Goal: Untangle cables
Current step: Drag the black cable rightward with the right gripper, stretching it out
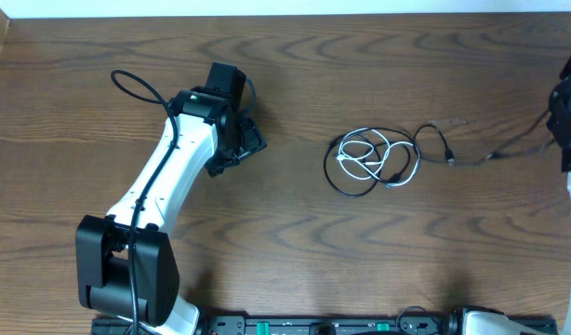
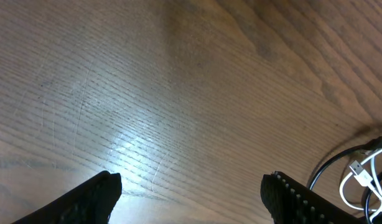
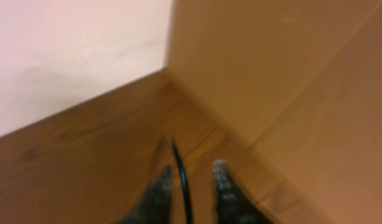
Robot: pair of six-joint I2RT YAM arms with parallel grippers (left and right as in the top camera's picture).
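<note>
Left end effector [image 2: 192, 190]: well left of the tangle [image 1: 369, 160], low over bare table [image 1: 295, 74]. Jaws are wide apart with nothing between them. Its wrist view catches only the tangle's near edge, in the lower right corner.

Tangle: lies flat on the table between the two arms, neither end effector touching the knot itself. White cable [image 1: 360, 149] is looped several times through the tangle's middle and right half. Black cable [image 1: 346, 191] arcs round the tangle's left and bottom edge, crossing the white loops. Second black cable [image 1: 441, 141] leaves the tangle's upper right and bends down to a small plug just right of it. A thin dark line runs on from there toward the right arm; can't tell if it's the same cable.

Right end effector [image 3: 191, 171]: well right of the tangle, at the table's edge. Wrist view is blurred. Jaws are a narrow way apart. Thin black cord [image 3: 181, 180] sits in the gap against one finger [image 3: 158, 186], with bare wood showing between it and the other finger, so not clamped.
</note>
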